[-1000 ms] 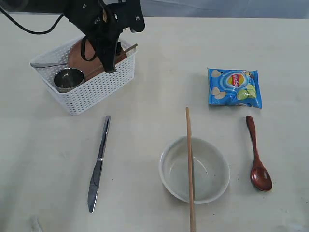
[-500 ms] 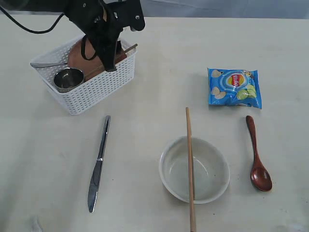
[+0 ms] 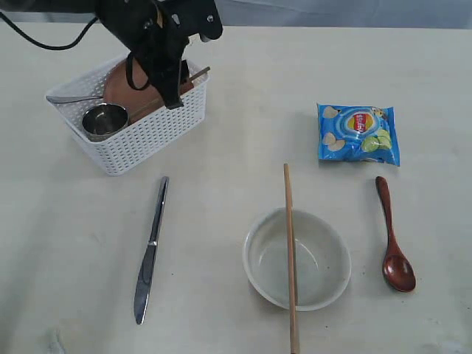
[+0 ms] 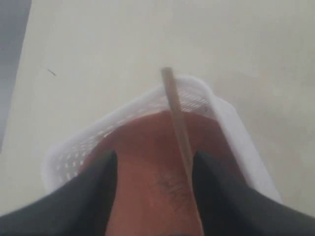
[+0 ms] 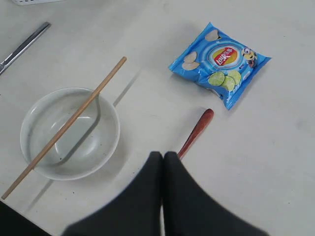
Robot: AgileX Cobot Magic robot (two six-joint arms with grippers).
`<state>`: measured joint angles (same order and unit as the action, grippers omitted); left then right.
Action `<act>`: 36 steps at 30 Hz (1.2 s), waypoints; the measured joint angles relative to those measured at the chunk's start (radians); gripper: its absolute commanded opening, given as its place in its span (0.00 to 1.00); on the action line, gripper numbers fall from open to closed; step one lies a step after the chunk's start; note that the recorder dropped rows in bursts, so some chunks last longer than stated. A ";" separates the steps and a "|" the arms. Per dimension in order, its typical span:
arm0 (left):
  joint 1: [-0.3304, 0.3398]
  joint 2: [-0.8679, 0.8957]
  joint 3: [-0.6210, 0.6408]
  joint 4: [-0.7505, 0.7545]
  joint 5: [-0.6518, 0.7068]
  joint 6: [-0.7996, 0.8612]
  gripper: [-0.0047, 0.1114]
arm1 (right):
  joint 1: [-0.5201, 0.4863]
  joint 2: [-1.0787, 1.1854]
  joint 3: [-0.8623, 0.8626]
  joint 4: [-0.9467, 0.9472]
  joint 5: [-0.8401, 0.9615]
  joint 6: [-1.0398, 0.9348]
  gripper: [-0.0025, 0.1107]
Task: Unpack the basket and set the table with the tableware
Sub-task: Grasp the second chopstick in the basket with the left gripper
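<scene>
Left arm [image 3: 147,29]: since half a second ago it has risen a little over the basket, and nothing else has changed place. The left jaws are spread apart, one on each side of the plate's edge and of the chopstick leaning there. They grasp nothing yet; I judge they are lined up to take this chopstick.
Bench [image 3: 243,88]: pale and flat; it carries all the things.
Basket [image 3: 140,140]: white lattice, at the far left of the bench. Four pieces are inside, so the unpacking looks about half done.
Right jaws: clenched together on nothing, held high at the near side of the bench, probably waiting out of the way.
Bowl [image 3: 259,258]: upright, near the middle, the centre of the setting.
Plate [image 3: 118,81]: reddish-brown, on its edge and tilted against the basket wall, likely too wide to lie flat inside.
Chips bag [image 3: 358,133]: flat, beyond the spoon and apart from it; not tableware.
Chopsticks: one [image 3: 290,243] lies across the bowl's rim. Its partner [image 4: 177,123] leans on the plate in the basket, its end over the rim.
Knife [image 3: 150,251]: flat, left of the bowl, well apart.
Spoon [image 3: 392,236]: right of the bowl, mirroring the knife.
Cup [image 3: 105,120]: steel, upright in the basket, beside the plate.
Fork [image 3: 70,99]: a steel handle resting on the basket rim near the cup; the rest is hard to see.
</scene>
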<state>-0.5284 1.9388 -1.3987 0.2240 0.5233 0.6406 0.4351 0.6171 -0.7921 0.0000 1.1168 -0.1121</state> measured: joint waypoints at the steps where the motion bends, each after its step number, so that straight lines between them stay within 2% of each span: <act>1: 0.000 0.009 0.000 0.000 -0.005 0.005 0.44 | 0.000 0.000 0.000 0.000 0.000 0.000 0.02; 6: 0.000 0.040 0.000 -0.004 -0.012 0.018 0.44 | 0.000 0.000 0.000 0.000 0.000 0.002 0.02; 10: 0.000 0.049 0.000 -0.008 -0.068 0.024 0.44 | 0.000 0.000 0.000 0.000 0.000 0.002 0.02; 26: 0.000 0.072 0.000 -0.008 -0.073 0.032 0.43 | 0.000 0.000 0.000 0.000 -0.002 0.004 0.02; 28: 0.000 0.072 0.000 -0.008 -0.073 0.032 0.39 | 0.000 0.000 0.000 0.000 -0.002 0.004 0.02; 33: 0.000 0.072 0.000 -0.012 -0.073 0.032 0.18 | 0.000 0.000 0.000 0.000 -0.002 0.006 0.02; 36: 0.000 0.072 0.000 -0.018 -0.073 0.032 0.10 | 0.000 0.000 0.000 0.000 -0.002 0.006 0.02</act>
<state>-0.5284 2.0110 -1.3987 0.2061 0.4502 0.6726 0.4351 0.6171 -0.7921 0.0000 1.1148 -0.1058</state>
